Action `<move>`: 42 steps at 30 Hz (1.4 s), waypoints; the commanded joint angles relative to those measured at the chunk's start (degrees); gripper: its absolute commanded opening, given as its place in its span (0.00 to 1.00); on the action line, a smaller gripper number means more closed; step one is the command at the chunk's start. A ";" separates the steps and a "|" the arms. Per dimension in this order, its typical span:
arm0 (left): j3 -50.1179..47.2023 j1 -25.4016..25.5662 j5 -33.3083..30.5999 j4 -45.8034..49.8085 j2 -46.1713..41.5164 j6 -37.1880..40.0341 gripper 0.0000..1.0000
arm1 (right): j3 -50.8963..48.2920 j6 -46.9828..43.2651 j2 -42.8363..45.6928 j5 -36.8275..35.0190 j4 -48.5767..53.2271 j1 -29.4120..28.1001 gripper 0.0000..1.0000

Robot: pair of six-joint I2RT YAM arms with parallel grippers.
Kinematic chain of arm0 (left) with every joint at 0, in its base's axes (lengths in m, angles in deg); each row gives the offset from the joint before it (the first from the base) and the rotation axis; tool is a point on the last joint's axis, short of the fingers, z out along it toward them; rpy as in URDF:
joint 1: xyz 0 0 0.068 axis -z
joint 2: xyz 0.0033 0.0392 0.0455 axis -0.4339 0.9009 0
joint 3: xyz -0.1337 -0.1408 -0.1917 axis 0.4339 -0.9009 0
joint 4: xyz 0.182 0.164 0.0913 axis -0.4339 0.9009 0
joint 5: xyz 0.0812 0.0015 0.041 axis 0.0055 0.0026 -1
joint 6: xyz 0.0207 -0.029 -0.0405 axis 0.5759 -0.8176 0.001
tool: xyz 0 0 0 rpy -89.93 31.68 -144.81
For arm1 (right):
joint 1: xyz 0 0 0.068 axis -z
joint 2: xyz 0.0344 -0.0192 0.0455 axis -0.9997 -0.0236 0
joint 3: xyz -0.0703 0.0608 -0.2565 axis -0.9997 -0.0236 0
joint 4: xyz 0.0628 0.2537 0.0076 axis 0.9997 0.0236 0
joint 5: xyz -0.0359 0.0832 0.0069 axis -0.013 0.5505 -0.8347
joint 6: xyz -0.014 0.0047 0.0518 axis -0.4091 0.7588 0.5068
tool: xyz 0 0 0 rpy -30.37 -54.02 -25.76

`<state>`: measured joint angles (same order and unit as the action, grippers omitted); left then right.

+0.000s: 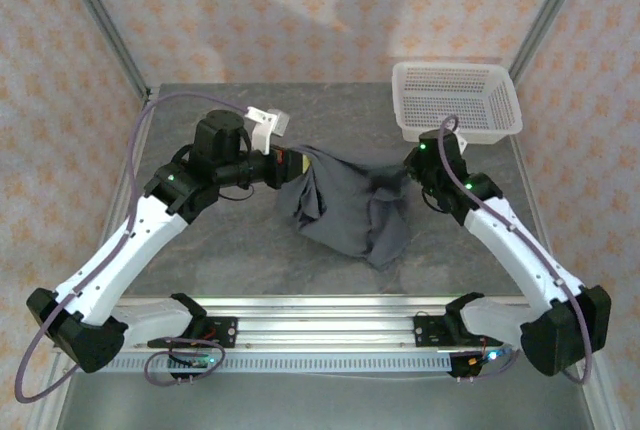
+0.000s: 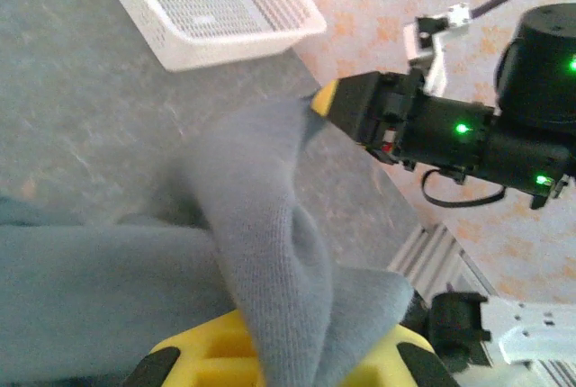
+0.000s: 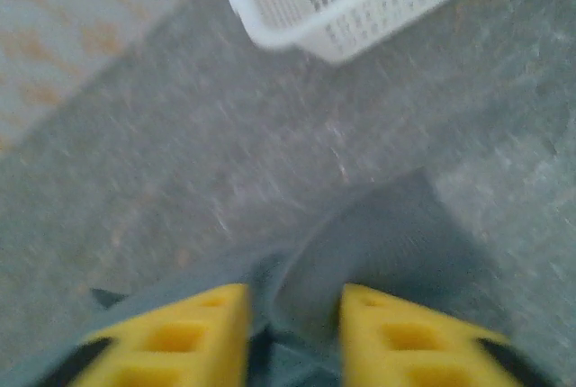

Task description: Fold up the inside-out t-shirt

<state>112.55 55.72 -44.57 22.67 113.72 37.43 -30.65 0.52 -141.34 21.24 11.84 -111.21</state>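
Centrally, t-shirt (image 1: 342,208) bunched, basket (image 1: 455,134) at far-right corner

Patterned peach walls (image 1: 300,0), grey tabletop (image 1: 230,250)

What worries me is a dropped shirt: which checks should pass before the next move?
1. Hold of left gripper on shirt: ok, shut on cloth.
2. Hold of right gripper: cannot tell; fingers apart, cloth between them.
3. Shirt spread flat: not ok, bunched between the grippers.
4. Shirt apart from basket: ok.
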 commanded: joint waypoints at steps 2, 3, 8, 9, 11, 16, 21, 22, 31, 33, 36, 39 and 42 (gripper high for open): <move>1.34 -0.07 2.79 5.28 1.36 -1.71 0.00 | 0.08 -8.37 9.50 6.40 -1.80 -2.26 0.53; 1.26 -0.07 2.66 5.50 1.62 -1.67 0.00 | -1.99 -11.49 12.35 9.68 -5.17 -4.11 0.55; 1.23 -0.12 1.99 6.11 2.07 -1.54 0.00 | -11.81 -21.90 17.74 25.99 -20.89 -16.23 0.56; 1.46 -0.06 1.81 6.48 2.13 -1.30 0.00 | -12.56 -22.90 16.17 27.57 -22.07 -18.52 0.57; 1.85 -0.12 1.57 6.93 2.12 -1.02 0.00 | -13.19 -23.68 11.78 29.85 -23.45 -21.34 0.58; 2.58 -0.12 0.97 8.28 2.40 -0.46 0.00 | -13.33 -23.55 0.72 31.67 -26.64 -22.52 0.58; 2.33 -0.11 0.11 8.19 2.06 -0.54 0.00 | -13.38 -22.60 -7.18 37.55 -31.39 -23.04 0.49; 2.17 -0.26 -0.60 8.23 1.90 -0.56 0.00 | -12.95 -21.89 -8.23 38.32 -31.59 -23.06 0.36; -3.10 -6.59 -33.37 13.61 6.74 2.35 0.19 | -17.55 -12.10 -0.03 47.81 -46.04 -23.05 0.00; -5.10 -6.71 -38.59 12.76 8.45 2.10 0.26 | -18.09 -11.55 2.76 46.80 -45.67 -22.97 0.00; -8.99 -6.71 -39.48 8.67 6.93 0.66 0.39 | -18.50 -11.46 5.84 43.45 -43.98 -22.15 0.00; -11.77 -6.71 -38.79 5.84 1.06 -0.09 0.49 | -19.17 -10.87 6.85 41.78 -44.20 -20.80 0.00; -13.02 -6.71 -36.74 6.22 -5.40 -1.25 0.50 | -19.56 -10.57 6.38 41.32 -44.86 -19.65 0.00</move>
<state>99.46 48.92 -79.34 32.02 115.97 37.47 -49.23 -11.05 -135.27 63.73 -29.05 -131.74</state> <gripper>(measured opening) 0.496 0.040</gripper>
